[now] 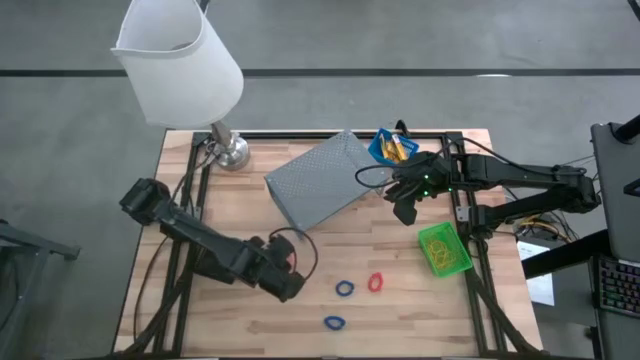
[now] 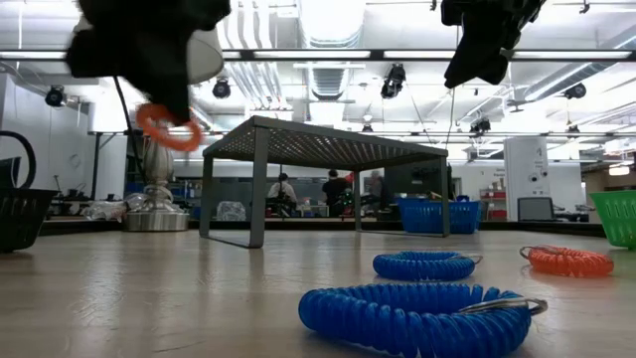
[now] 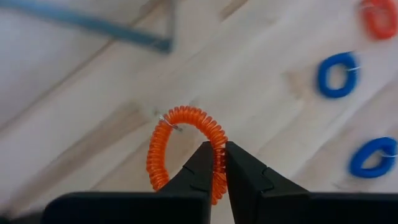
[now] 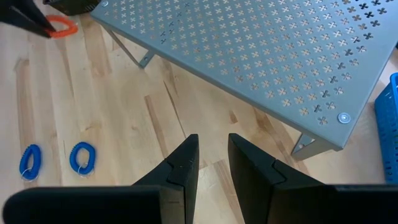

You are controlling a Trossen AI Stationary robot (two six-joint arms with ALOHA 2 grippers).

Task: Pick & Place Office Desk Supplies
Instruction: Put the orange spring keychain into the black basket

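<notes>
The left tool [image 3: 219, 163] pinches an orange coiled plastic loop [image 3: 184, 149], hanging upright above the wooden bench [image 3: 93, 118]. The right tool [image 4: 213, 163] hovers, fingers slightly spread, empty.

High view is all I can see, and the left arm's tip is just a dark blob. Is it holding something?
Observer: Yes. The left wrist view shows the left jaws shut on an orange coil loop.
Operator: Lying on the table?
Observer: No, the low view shows it hanging clear above the table.
Operator: And the right arm?
Observer: The right jaws stand apart, empty, by the grey metal shelf.
</notes>
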